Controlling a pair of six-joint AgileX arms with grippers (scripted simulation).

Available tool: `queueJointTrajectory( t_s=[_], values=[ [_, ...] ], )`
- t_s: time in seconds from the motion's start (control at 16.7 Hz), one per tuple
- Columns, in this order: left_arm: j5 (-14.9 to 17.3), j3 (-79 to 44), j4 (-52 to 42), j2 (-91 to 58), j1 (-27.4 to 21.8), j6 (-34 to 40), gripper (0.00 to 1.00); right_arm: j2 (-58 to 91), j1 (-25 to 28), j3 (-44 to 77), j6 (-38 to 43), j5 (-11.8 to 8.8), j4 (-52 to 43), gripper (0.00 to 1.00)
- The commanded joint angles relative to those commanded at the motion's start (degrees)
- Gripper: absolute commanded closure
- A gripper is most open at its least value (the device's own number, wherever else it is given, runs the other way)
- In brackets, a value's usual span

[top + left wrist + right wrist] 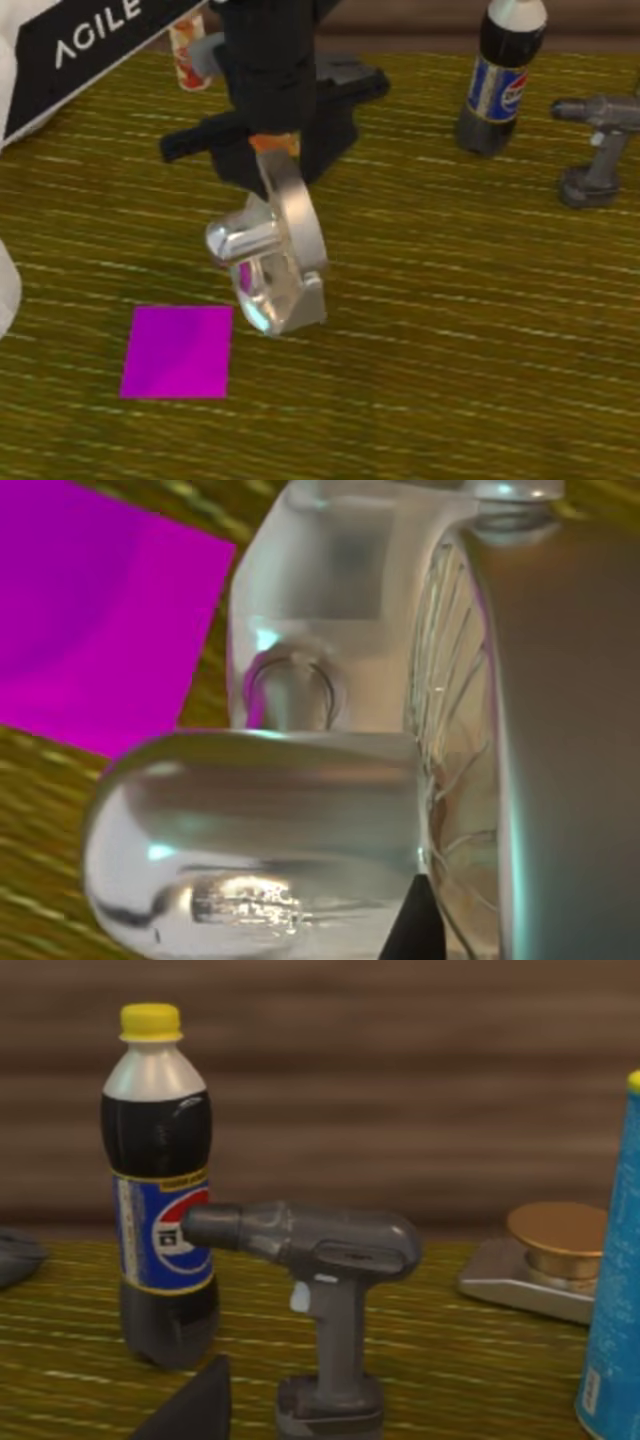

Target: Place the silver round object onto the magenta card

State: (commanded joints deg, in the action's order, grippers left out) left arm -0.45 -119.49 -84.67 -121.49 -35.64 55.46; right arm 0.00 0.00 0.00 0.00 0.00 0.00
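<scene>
One shiny silver round metal object [278,255] hangs tilted on edge, clamped in our left gripper [274,150] above the yellow-green woven tabletop [460,330], just right of the flat magenta card [178,351]. Our right gripper is empty.

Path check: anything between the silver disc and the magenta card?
Nothing visible. The left gripper holds the silver round object on edge, just right of the magenta card in the top view. The strip of table between them is bare. The soda bottle and drill stand far right.
</scene>
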Motion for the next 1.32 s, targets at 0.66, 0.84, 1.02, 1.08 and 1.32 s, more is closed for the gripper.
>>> queueJointTrajectory(
  t_s=[0.66,0.84,1.02,1.08,1.32],
  values=[
    [-0.29,17.23,5.58,16.64,4.14,-72.31,1.0,0.0,0.0,0.0,0.0,0.0,0.0,0.0],
    [-0.15,23.19,6.18,20.01,5.67,-89.93,1.0,0.0,0.0,0.0,0.0,0.0,0.0,0.0],
    [0.02,28.82,6.56,22.66,7.2,-104.08,1.0,0.0,0.0,0.0,0.0,0.0,0.0,0.0],
    [0.08,30.45,6.66,23.4,7.64,-107.83,1.0,0.0,0.0,0.0,0.0,0.0,0.0,0.0],
    [0.24,34.71,6.77,25.1,8.82,-116.9,1.0,0.0,0.0,0.0,0.0,0.0,0.0,0.0]
  ],
)
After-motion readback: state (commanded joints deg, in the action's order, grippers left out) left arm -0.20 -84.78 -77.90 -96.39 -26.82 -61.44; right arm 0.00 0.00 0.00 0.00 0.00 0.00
